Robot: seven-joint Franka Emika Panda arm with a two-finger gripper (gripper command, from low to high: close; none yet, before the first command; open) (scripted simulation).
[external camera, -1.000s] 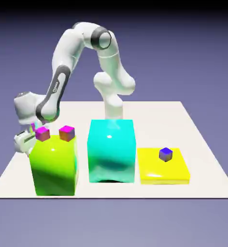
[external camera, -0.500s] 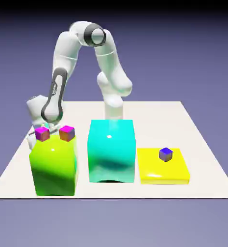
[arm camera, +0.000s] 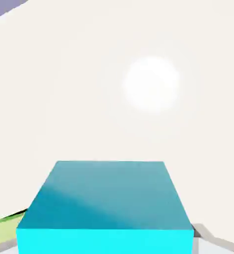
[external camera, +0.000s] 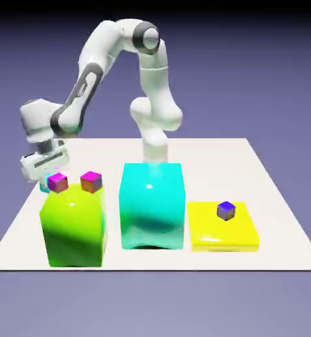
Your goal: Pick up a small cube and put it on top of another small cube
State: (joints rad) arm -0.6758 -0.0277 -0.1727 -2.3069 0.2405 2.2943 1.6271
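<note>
The small cube (external camera: 57, 182), magenta on top, sits by the far left corner of the green block (external camera: 74, 227), with the orange-sided cube (external camera: 91, 181) just beside it toward the exterior view's right. Right behind the small cube, off the block's far edge, the gripper (external camera: 46, 179) is clamped on a tiny cyan cube (arm camera: 105, 208). The cyan cube shows large at the bottom of the hand view, above the pale table (arm camera: 89, 74).

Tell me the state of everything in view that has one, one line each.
gripper: shut on the cyan cube
cyan cube: held in the gripper
magenta-topped cube: resting on the green block
orange-sided cube: resting on the green block
blue-purple cube: resting on the yellow slab
</note>
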